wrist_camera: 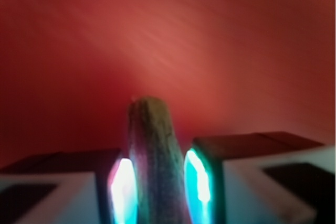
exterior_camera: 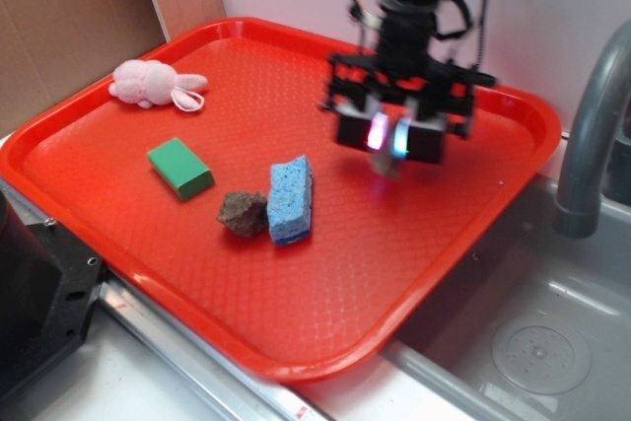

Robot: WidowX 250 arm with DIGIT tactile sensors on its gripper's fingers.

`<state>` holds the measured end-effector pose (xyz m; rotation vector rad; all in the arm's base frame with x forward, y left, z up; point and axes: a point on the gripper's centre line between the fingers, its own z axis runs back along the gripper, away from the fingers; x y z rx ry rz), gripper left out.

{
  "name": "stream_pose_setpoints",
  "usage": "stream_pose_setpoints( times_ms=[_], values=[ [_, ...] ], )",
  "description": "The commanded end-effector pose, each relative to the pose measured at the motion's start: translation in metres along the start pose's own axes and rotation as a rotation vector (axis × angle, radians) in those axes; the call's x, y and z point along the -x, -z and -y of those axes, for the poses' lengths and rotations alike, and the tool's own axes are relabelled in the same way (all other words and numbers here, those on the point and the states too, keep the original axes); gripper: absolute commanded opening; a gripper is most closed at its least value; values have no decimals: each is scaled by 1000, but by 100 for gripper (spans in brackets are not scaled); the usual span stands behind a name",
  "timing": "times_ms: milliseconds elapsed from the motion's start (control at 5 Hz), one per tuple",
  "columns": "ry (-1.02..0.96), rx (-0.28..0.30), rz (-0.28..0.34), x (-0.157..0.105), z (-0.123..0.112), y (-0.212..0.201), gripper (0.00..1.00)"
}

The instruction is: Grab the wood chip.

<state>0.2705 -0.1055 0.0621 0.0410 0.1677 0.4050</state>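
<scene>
The wood chip [wrist_camera: 154, 145] is a narrow brown piece with lighter grain, standing on edge between the two glowing pads [wrist_camera: 122, 190]. My gripper [wrist_camera: 158, 174] is shut on it, with the pads pressed against both of its flat sides. In the exterior view the gripper [exterior_camera: 387, 137] hangs over the right part of the red tray [exterior_camera: 296, 337], and the wood chip [exterior_camera: 386, 166] pokes out a little below the fingers. It is blurred there, so I cannot tell whether it touches the tray floor.
On the tray lie a blue sponge [exterior_camera: 291, 199], a dark brown rock-like lump [exterior_camera: 243, 213] touching its left side, a green block [exterior_camera: 180, 168] and a pink plush toy [exterior_camera: 151, 83]. A grey sink [exterior_camera: 532, 342] and faucet [exterior_camera: 589, 125] sit to the right.
</scene>
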Motion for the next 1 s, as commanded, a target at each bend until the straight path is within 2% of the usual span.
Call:
stream_pose_setpoints(
  times_ms=[0,200,400,600,800],
  values=[
    [183,-90,208,48,-122,-82,0],
    [158,-78,269,58,-146,-120,0],
    [110,-102,224,39,-143,-135,0],
    [75,-161,140,15,-130,-124,0],
    [84,-175,126,14,-124,-116,0]
  ],
)
